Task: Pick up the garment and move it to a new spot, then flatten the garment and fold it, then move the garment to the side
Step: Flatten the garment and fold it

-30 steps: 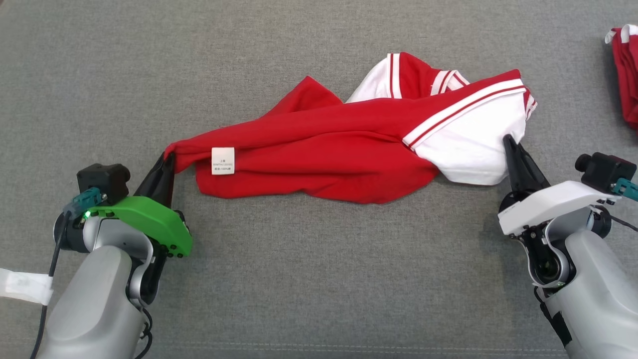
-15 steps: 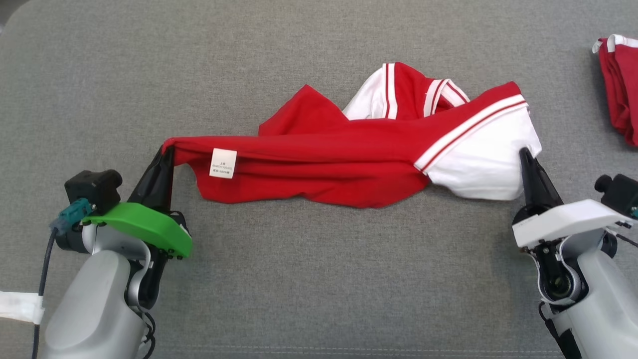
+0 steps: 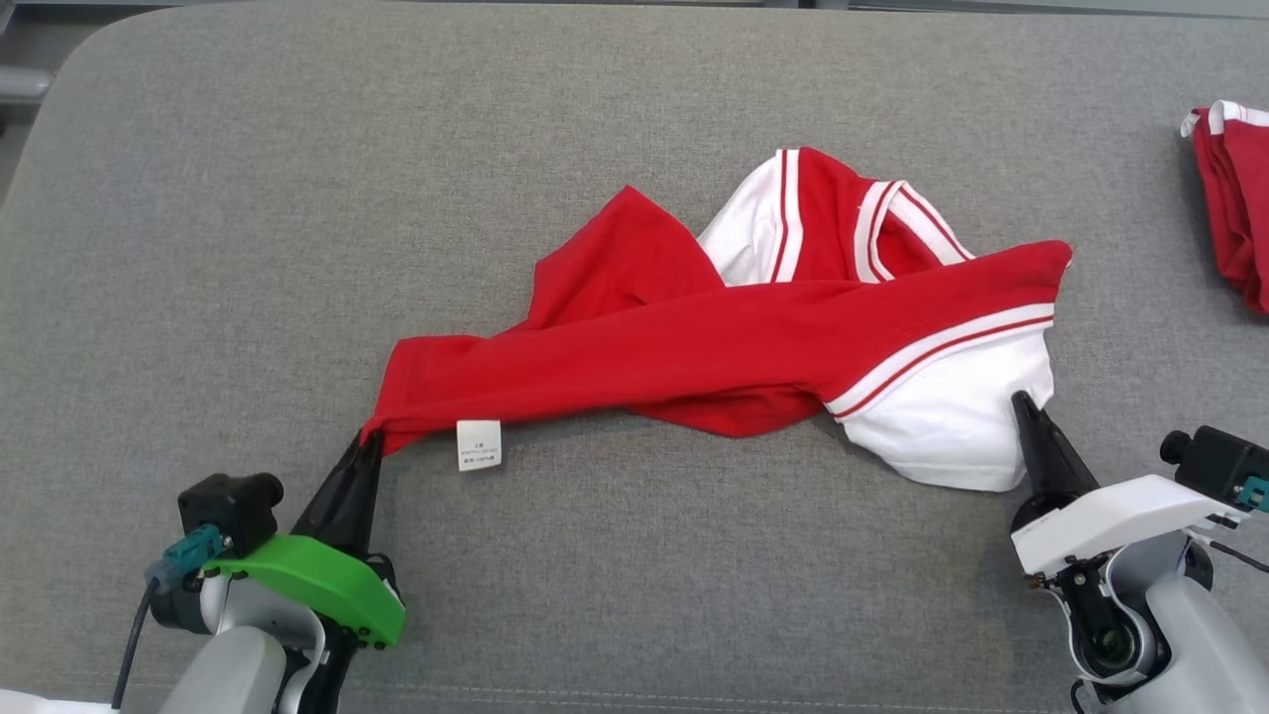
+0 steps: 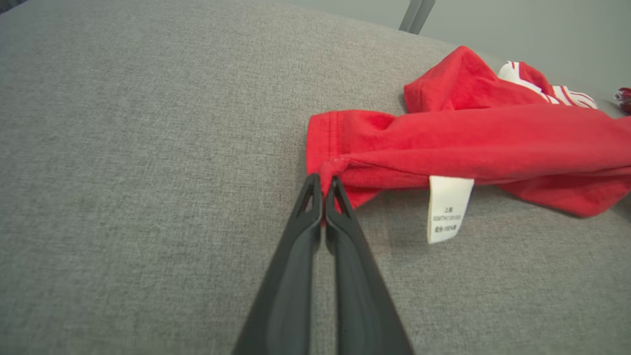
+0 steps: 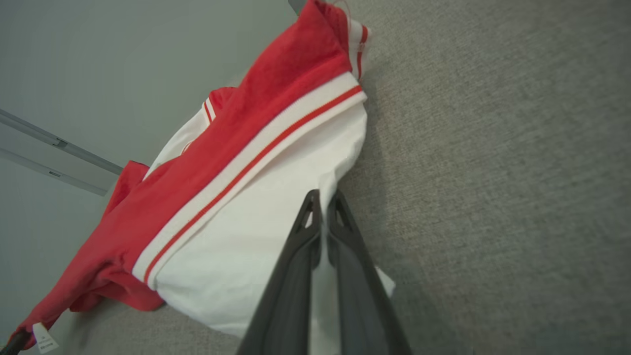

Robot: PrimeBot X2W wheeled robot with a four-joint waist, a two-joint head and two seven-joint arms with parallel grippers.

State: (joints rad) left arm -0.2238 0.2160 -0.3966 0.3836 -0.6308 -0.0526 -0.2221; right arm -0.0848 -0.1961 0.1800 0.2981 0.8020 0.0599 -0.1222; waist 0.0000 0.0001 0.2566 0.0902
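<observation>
1. One grey padded surface [image 3: 248,248], spread ahead of both grippers, bearing the work.
2. One red-and-white garment [image 3: 714,347], twisted, strung between the grippers, likely being stretched for flattening.
3. One left gripper [image 3: 369,441], clamped on the red hem corner.
4. One right gripper [image 3: 1019,399], pinching the white end.
5. One label [image 3: 479,444], dangling just right of the left tips.

Reads as a robotics lab bench, not a home: grey fabric-covered top [image 3: 634,615] with a rounded far-left corner and stitched near edge, bare grey beyond it, metal rail [image 5: 54,143], cabled camera [image 3: 230,506], spare garment [image 3: 1234,198] far right.
</observation>
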